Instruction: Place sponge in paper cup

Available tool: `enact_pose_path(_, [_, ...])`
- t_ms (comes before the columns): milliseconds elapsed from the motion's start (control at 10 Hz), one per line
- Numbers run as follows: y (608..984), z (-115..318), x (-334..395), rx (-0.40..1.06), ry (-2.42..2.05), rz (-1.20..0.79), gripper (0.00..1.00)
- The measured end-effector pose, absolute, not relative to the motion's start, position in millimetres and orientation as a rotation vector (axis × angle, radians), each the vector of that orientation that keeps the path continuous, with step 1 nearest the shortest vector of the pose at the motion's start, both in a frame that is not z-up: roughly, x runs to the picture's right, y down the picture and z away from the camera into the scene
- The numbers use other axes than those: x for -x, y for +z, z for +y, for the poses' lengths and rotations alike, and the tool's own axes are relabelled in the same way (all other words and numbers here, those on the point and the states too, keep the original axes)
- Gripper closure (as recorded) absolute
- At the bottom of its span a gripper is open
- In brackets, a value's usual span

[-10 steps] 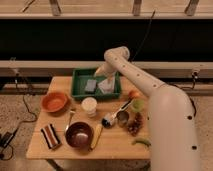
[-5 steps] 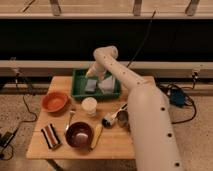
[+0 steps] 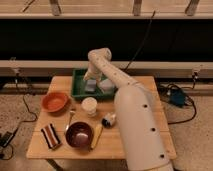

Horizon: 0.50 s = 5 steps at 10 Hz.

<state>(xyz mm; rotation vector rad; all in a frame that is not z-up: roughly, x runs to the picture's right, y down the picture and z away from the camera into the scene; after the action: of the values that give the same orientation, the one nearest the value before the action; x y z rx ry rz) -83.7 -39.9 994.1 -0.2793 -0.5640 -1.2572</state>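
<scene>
Sponge: grey-blue block lying in the left half of the green tray, near its front wall.
Sponge axis: the block looks nearly square from here and the hand hides its far edge, so neither its long axis nor which way it points can be told.
Hand: directly over the sponge, lowered into the tray and pointing down; it meets the block's far edge or sits just above it, which one is unclear.
Grip: apart, not clamped on the sponge.
Cloth: paler grey, just right of the sponge in the same tray.
Arm: reaches from the lower right, bends high behind the tray and drops into it.
Paper cup: upright on the desk, just in front of the tray, near the sponge but apart from it.
Orange bowl: left of the cup.
Metal cup: right and forward of the paper cup, hidden behind the arm.
Dark bowl: near the front edge.
Striped block: left of the dark bowl.
</scene>
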Motion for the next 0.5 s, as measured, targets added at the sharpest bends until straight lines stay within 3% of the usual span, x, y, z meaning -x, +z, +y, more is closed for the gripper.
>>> enact_pose_path(500, [1006.3,-28.8,94.4,0.328,-1.287,-0.553,0.35])
